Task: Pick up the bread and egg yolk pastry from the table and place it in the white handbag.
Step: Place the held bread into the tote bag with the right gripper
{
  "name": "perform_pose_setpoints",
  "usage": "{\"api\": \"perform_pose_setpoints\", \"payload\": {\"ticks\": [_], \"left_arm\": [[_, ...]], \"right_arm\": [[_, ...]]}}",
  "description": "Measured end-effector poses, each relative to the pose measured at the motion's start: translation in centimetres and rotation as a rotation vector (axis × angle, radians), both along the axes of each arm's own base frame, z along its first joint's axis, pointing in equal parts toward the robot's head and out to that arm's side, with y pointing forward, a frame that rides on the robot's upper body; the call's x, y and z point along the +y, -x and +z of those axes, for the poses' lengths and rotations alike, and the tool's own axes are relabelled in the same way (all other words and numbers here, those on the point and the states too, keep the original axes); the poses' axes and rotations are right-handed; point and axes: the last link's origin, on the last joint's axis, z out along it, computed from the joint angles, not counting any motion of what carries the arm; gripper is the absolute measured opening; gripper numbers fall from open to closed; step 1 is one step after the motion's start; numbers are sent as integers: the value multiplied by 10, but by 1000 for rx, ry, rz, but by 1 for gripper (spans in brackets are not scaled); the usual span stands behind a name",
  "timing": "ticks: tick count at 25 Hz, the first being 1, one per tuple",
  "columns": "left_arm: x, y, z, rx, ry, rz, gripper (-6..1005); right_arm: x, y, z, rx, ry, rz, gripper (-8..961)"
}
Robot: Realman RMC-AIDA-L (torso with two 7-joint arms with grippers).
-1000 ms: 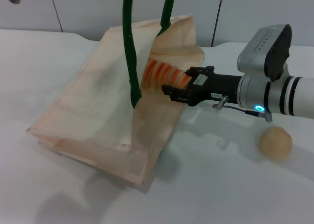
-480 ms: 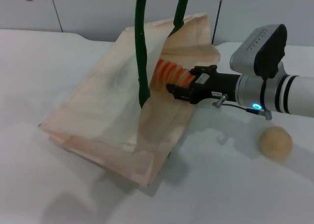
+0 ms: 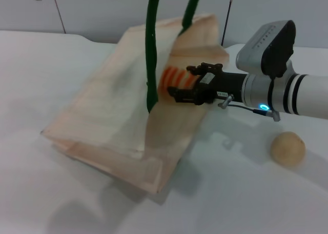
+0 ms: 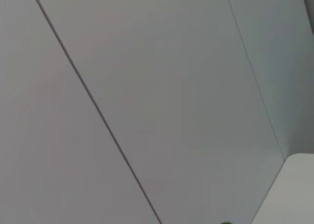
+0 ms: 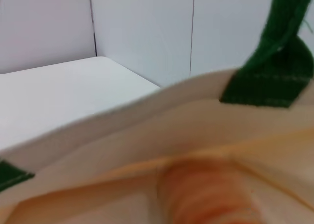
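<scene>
From my head cam, my right hand (image 3: 185,89) is at the mouth of the white handbag (image 3: 118,111), and I honestly can't tell if the fingers are clamped on the bread (image 3: 176,80) or have let go; the dark fingers sit right against its striped end, which is poking into the opening. The loaf looks light and squishy, so I'd guess a soft squeeze across the middle is the way to hold it, nothing hard or it'll dent. The bag is floppy cloth, propped up only because its green handles (image 3: 152,49) are pulled upward out of frame, presumably by my left hand, which I can't actually see. The egg yolk pastry (image 3: 287,148) sits alone on the counter (image 3: 256,203), well apart from the bag; it's round and smooth, probably crumbly and prone to rolling, so I'd pinch it across its widest part. Left wrist cam: just wall panels, nothing useful. Right wrist cam: bread (image 5: 206,194) blurry just ahead, inside the bag's cream rim (image 5: 147,116), with a green handle (image 5: 274,71) stitched on.
</scene>
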Motion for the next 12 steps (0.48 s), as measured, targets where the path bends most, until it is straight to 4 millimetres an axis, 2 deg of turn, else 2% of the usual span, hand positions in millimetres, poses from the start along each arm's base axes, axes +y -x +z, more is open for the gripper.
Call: {"api": "perform_pose_setpoints", "payload": {"ticks": [7, 12], "left_arm": [[0, -1, -1, -2, 0, -2, 109], [1, 2, 0, 1, -10, 6, 109]], "right_arm": [[1, 0, -1, -7, -6, -8, 890], [1, -2, -1, -14, -12, -20, 889]]}}
